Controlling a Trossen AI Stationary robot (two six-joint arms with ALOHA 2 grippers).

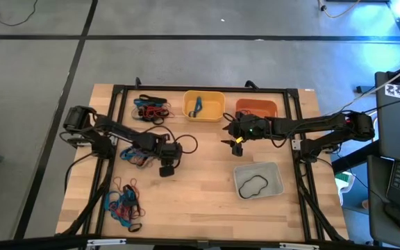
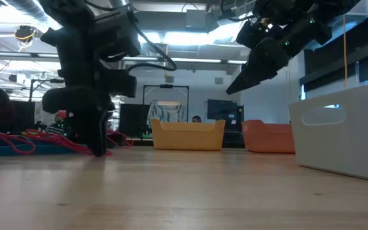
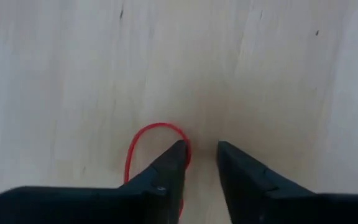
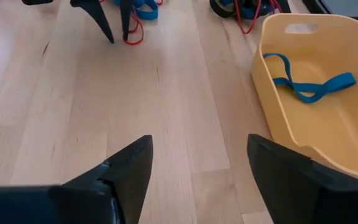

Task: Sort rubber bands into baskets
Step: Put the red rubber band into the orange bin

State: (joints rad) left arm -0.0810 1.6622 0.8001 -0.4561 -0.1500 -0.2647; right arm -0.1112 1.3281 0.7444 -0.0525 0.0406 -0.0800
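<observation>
A red rubber band (image 3: 160, 125) lies flat on the wooden table (image 1: 200, 201). My left gripper (image 3: 201, 152) points down over it, open, fingertips close to the wood; the loop runs under one fingertip (image 3: 178, 152) and lies mostly outside the gap. My right gripper (image 4: 197, 168) hangs open in the air near the yellow basket (image 1: 203, 105), which holds a blue band (image 4: 306, 84). The orange basket (image 1: 257, 107) stands beside it. The pale grey basket (image 1: 257, 179) holds a black band (image 1: 254, 185). My left gripper comes from above, pointing down, with one fingertip over the red band's edge (image 3: 187, 144). I cannot tell whether it touches the band. The band lies flat on the table, and one strand of it is between the fingers.
Heaps of rubber bands (image 1: 134, 154) lie at the far left (image 1: 150, 109), beside my left arm and at the near left (image 1: 125, 205). A black frame (image 1: 298, 125) borders the table. Bare wood lies in the middle and near the front edge.
</observation>
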